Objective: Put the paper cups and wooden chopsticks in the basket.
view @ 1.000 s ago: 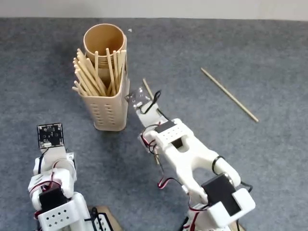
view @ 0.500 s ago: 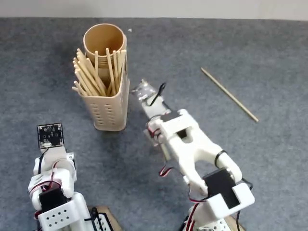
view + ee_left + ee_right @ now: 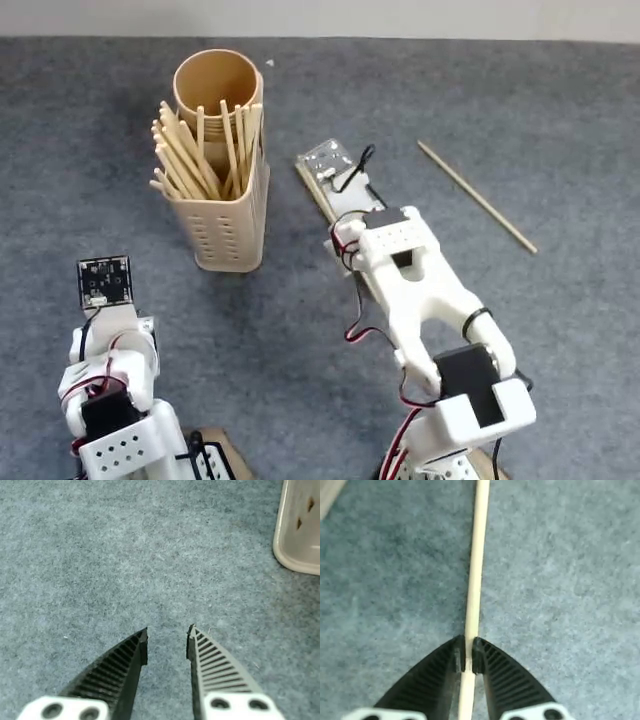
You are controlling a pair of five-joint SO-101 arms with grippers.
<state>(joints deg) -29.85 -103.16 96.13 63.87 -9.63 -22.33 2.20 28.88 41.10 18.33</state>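
A tan perforated basket [image 3: 228,232] stands upright on the grey carpet, holding several wooden chopsticks [image 3: 195,150] and a paper cup [image 3: 214,84] at its far side. My right gripper [image 3: 468,655] is shut on one chopstick [image 3: 477,555], which lies along the carpet; in the high view that chopstick [image 3: 308,183] pokes out beside the right arm [image 3: 400,262], to the right of the basket. A loose chopstick [image 3: 476,196] lies farther right. My left gripper [image 3: 167,636] is open above bare carpet, with a corner of the basket [image 3: 300,535] off to one side.
Grey carpet covers the whole work area. The left arm [image 3: 105,350] sits folded at the near left, well short of the basket. Open carpet lies between the right arm and the loose chopstick.
The right arm has swung to the right and farther out, away from the basket, and its gripper has shut on the chopstick. The left arm has not moved.
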